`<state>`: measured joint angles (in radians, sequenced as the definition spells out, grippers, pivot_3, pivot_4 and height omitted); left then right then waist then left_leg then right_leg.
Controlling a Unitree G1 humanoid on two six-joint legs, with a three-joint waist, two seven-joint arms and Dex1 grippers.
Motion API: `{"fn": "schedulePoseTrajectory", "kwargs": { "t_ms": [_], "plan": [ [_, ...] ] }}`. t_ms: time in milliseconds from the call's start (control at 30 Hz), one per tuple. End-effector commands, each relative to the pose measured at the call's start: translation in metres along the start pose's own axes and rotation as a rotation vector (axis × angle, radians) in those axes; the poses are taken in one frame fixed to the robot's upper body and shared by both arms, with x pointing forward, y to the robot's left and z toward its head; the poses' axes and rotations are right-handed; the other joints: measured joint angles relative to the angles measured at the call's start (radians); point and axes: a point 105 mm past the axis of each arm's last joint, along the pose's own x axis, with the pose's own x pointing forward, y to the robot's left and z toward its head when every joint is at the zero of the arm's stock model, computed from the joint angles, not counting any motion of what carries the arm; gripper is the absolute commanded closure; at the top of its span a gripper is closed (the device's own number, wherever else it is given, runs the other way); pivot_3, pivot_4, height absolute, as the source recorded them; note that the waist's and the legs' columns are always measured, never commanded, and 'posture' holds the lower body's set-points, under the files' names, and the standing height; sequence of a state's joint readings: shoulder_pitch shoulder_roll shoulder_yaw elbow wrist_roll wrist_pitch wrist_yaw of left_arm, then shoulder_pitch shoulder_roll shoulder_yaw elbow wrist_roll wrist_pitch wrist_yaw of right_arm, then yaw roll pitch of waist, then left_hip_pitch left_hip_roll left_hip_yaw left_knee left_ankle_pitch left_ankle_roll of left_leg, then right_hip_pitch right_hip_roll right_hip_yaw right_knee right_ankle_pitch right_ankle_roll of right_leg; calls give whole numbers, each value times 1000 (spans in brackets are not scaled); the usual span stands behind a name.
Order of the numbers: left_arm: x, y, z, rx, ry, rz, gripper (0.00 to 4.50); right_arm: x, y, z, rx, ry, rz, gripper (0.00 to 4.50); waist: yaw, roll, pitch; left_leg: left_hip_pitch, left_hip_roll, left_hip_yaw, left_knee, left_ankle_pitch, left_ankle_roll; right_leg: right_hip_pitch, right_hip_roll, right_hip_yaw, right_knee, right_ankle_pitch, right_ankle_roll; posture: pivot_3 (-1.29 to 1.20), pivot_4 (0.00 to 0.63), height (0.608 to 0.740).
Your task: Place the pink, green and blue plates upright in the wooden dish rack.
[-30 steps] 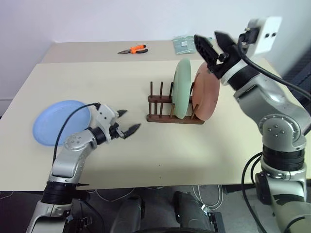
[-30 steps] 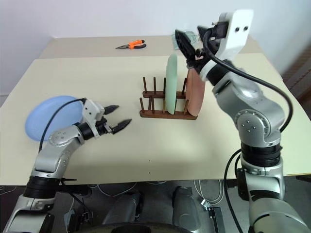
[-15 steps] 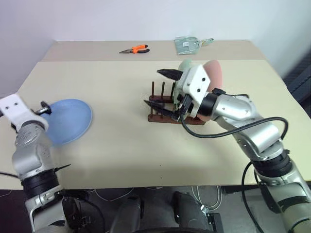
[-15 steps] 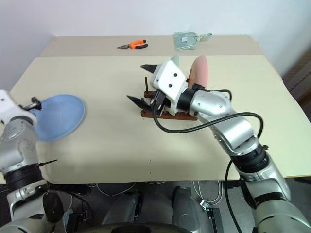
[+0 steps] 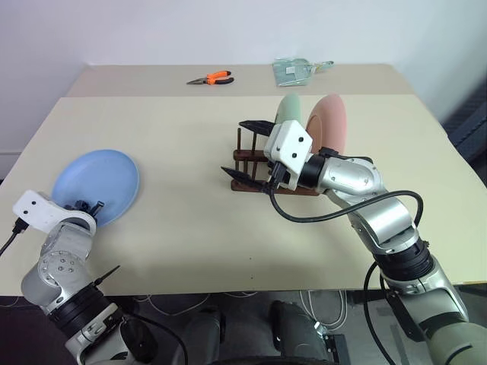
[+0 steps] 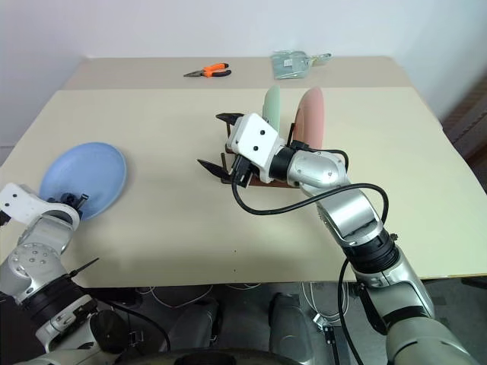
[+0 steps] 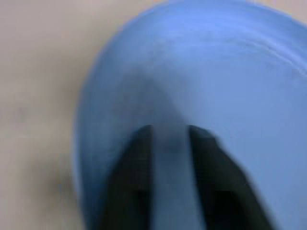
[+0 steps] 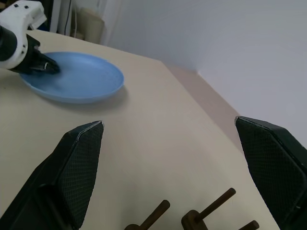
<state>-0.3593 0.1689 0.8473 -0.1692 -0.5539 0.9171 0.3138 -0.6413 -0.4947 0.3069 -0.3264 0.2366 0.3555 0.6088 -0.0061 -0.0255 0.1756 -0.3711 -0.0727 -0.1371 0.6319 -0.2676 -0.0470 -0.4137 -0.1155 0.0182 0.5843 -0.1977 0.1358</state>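
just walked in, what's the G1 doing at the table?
It is loading plates into the dark wooden dish rack. The salmon pink plate and the mint green plate already stand upright in it. The left hand is closing at the near rim of the light blue round plate, which tilts slightly on the beige table. The right hand hangs open by the rack.

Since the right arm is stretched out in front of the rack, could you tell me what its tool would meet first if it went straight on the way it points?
Probably nothing nearby: the right tool looks over bare table. Farther along lies the blue plate, with the left tool at its rim, slightly aside; depth is unclear.
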Motion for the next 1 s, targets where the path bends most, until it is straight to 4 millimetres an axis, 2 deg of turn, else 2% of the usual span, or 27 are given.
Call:
{"fn": "schedulePoseTrajectory", "kwargs": {
  "t_ms": [33,67,133,167,267,333,400,600,667,767,900,1000],
  "plan": [
    [1,-29,-3,87,-7,-123,4488,-4,-6,9,-47,-30,-35,0,8,0,0,0,0,0,0,0,0,0,0,0,0,0,0,0,150,740],
    [0,-38,3,105,-46,-164,4488,-5,-6,9,-48,-29,-39,0,11,0,0,0,0,0,0,0,0,0,0,0,0,0,0,0,150,740],
    [-5,-48,18,142,-153,-210,3963,-5,-6,9,-50,-26,-46,0,13,-1,0,0,0,0,1,0,0,0,0,0,0,0,0,0,150,740],
    [-5,-46,27,162,-208,-183,3656,-6,-7,9,-50,-25,-49,0,13,-1,0,-1,0,0,1,0,0,0,0,0,-1,0,0,0,150,740],
    [-5,-38,38,170,-287,-113,2160,-6,-7,9,-51,-24,-51,0,9,-1,0,-1,0,0,-1,0,0,-1,0,0,-1,0,-1,0,150,740],
    [-9,-25,58,124,-382,-16,1154,-6,-7,8,-53,-20,-48,0,5,-1,0,-1,1,0,-1,0,0,-2,1,0,0,0,-1,0,150,740],
    [-12,-18,67,89,-420,43,63,-6,-7,8,-53,-18,-44,0,4,-1,0,-1,1,0,-1,0,-1,-2,1,0,0,0,-1,0,150,740],
    [-9,11,48,11,-302,197,63,-4,-5,6,-53,-17,-28,0,-1,-1,0,-1,1,0,-1,0,-1,-1,1,0,0,0,-1,0,150,740],
    [-4,12,33,-24,-216,180,63,-4,-5,6,-55,-17,-24,0,-1,-2,0,-1,1,0,-1,0,-1,-1,1,0,0,0,-1,0,150,740],
    [2,3,10,-103,-71,94,63,-3,-3,7,-57,-22,-21,0,-2,-2,0,-1,1,-1,-1,0,-1,-1,1,0,0,0,-1,0,150,740],
    [1,-5,7,-177,-47,44,1765,-3,-3,8,-59,-22,-25,0,0,-2,0,-1,1,-1,0,1,-1,-1,1,-1,0,0,-1,0,150,740],
    [-1,-21,16,-198,-85,-31,3426,-5,-2,7,-34,-16,-6,0,0,-2,0,-1,0,-1,0,1,-1,0,1,-1,0,0,-1,0,150,740]
  ]
}}
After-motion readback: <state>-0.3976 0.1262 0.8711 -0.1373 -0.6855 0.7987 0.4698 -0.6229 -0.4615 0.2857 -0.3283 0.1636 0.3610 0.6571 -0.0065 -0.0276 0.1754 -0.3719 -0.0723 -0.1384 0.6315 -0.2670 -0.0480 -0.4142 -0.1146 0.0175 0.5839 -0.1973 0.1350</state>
